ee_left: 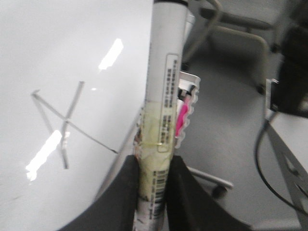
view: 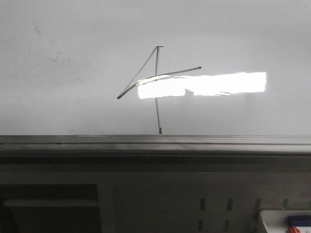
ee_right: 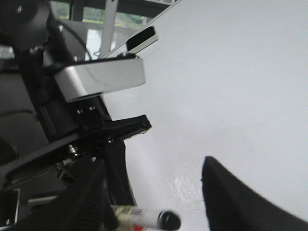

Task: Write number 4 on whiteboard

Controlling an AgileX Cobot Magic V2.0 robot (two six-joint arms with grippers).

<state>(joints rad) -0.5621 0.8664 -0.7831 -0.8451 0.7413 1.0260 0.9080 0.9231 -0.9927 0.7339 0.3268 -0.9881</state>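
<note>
The large glossy white whiteboard (view: 58, 97) is already carrying the thin dark-grey angular number 4 (view: 156, 85) near its middle, above the grey metal edge rail (view: 146, 141), so the writing step is looking finished. The left gripper (ee_left: 153, 192) is pinching a white barrel marker (ee_left: 166, 96) just off the board's edge, and I judge pulling back into the open room beside it comes next. The right gripper (ee_right: 154, 202) is hanging spread over another black-capped marker (ee_right: 149, 220).

One whiteboard (view: 58, 58), two markers (ee_left: 163, 96)

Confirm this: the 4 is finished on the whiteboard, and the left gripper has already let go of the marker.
Not quite. The number 4 is drawn on the whiteboard, but the left gripper is clamped on the marker, as the left wrist view shows.
</note>
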